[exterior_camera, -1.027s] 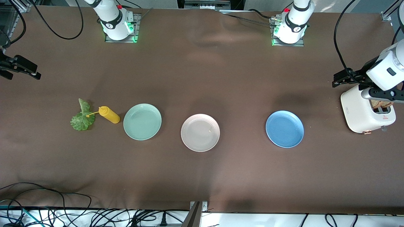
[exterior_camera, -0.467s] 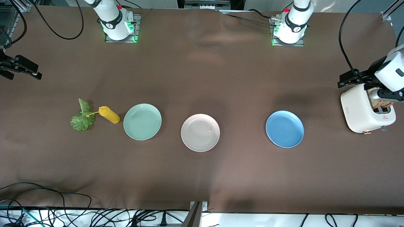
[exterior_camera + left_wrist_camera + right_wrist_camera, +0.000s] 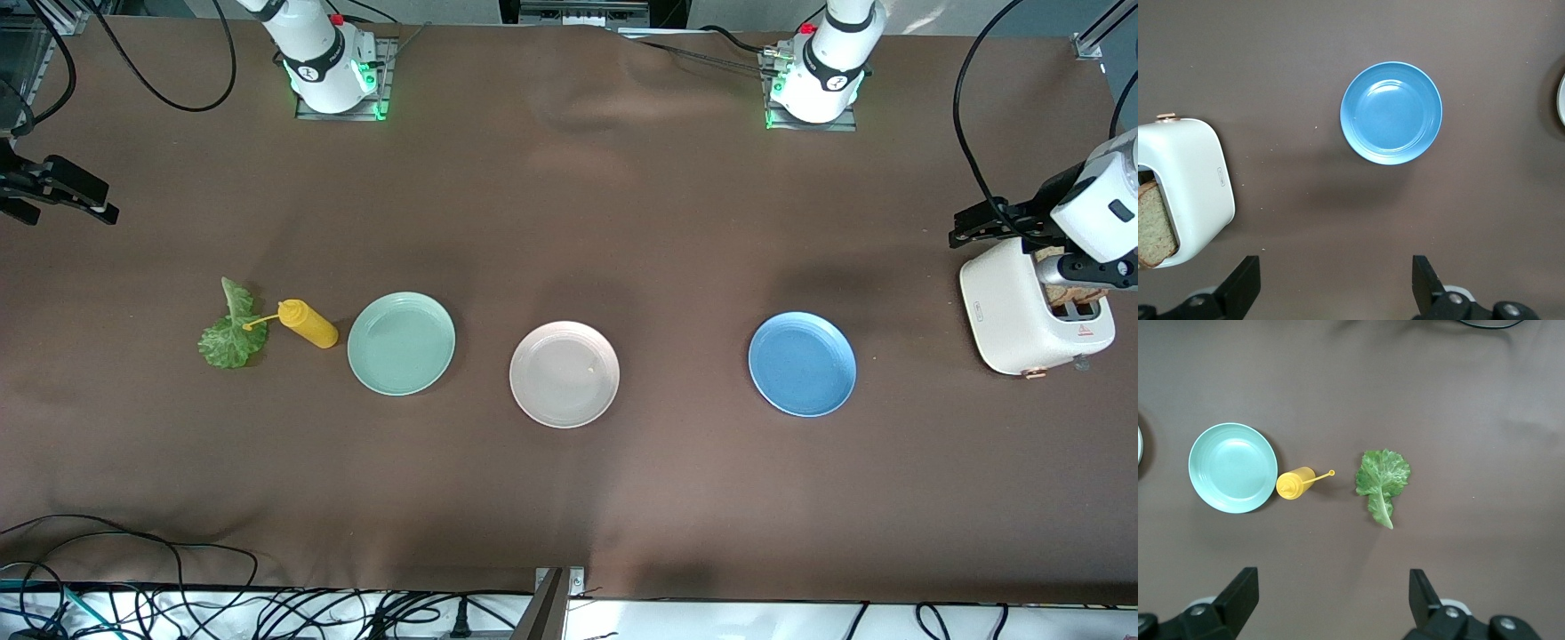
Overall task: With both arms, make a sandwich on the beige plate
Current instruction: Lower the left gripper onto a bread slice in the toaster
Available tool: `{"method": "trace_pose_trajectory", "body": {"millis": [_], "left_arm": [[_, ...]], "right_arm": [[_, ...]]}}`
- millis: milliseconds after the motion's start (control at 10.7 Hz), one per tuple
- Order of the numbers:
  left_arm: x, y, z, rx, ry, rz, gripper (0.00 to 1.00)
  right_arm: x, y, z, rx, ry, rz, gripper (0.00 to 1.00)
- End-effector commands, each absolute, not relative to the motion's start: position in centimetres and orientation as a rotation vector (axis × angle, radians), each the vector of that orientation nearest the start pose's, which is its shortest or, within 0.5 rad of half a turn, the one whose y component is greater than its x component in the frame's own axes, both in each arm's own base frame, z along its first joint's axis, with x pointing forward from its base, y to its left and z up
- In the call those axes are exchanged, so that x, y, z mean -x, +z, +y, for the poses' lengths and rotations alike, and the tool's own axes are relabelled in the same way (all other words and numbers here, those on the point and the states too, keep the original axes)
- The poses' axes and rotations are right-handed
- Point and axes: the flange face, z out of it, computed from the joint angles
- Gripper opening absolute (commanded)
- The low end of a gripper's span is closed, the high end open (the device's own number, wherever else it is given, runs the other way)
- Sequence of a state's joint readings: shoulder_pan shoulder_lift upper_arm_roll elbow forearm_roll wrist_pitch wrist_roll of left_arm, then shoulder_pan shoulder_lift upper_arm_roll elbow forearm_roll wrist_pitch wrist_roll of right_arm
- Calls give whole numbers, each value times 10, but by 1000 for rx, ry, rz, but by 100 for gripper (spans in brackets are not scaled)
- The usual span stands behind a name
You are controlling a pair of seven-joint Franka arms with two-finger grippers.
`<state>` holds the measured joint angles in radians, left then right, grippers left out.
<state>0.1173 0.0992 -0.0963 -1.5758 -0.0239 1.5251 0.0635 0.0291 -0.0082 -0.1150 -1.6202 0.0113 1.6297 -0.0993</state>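
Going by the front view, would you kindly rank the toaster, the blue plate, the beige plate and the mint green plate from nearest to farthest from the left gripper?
The left gripper is open, up at the left arm's end of the table.
1. Toaster: just beside the gripper, holding bread.
2. Blue plate: next along the row.
3. Beige plate: mid-table.
4. Mint green plate: toward the right arm's end.
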Motion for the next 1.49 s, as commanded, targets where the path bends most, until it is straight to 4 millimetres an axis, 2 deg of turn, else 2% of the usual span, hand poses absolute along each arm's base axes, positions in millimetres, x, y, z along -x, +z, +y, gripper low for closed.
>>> {"method": "trace_pose_trajectory", "body": {"millis": [0, 93, 374, 467, 654, 1027, 1214, 1401], "left_arm": [[-570, 563, 21, 3191, 235, 57, 100], [-569, 555, 37, 3193, 255, 18, 100], [-560, 522, 101, 3144, 288, -122, 100], [-557, 509, 117, 3112, 300, -56, 100], [-547, 488, 157, 3112, 326, -84, 100], [-543, 446, 226, 3062, 384, -44, 100], [-539, 426, 254, 3057, 397, -28, 100], [-539, 415, 261, 3064, 415, -17, 100]], "right_arm": [[-553, 614, -46, 3139, -27, -43, 100], [-553, 614, -46, 3139, -27, -41, 100], [-554, 614, -39, 3138, -24, -48, 100], [-556, 613, -39, 3136, -34, -45, 100], [-557, 610, -39, 3136, -25, -45, 100], [-557, 609, -38, 3134, -18, -48, 100], [-560, 612, -37, 3142, -55, -55, 100], [-563, 613, -38, 3140, -87, -57, 100]]}}
